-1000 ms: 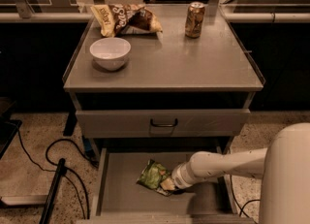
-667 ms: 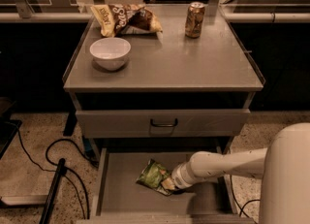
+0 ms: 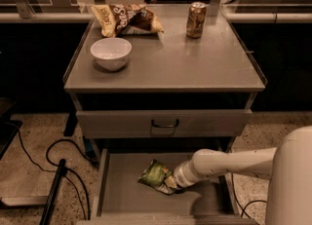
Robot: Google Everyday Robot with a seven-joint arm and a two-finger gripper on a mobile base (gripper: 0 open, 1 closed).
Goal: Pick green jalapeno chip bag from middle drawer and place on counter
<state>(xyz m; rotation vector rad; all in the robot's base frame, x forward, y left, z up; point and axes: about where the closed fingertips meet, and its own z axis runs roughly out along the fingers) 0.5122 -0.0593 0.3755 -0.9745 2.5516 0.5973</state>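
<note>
The green jalapeno chip bag [image 3: 153, 175] lies on the floor of the open middle drawer [image 3: 122, 190], near its centre. My gripper [image 3: 171, 184] reaches in from the right on a white arm and sits right at the bag's right end, touching it. The counter [image 3: 180, 58] is the grey tabletop above the drawers.
On the counter stand a white bowl [image 3: 111, 52] at the left, a brown-and-yellow chip bag [image 3: 127, 18] at the back left and a soda can [image 3: 196, 20] at the back right. A shut drawer front with a black handle [image 3: 165, 123] is above the open drawer. Cables [image 3: 53, 158] lie on the floor at left.
</note>
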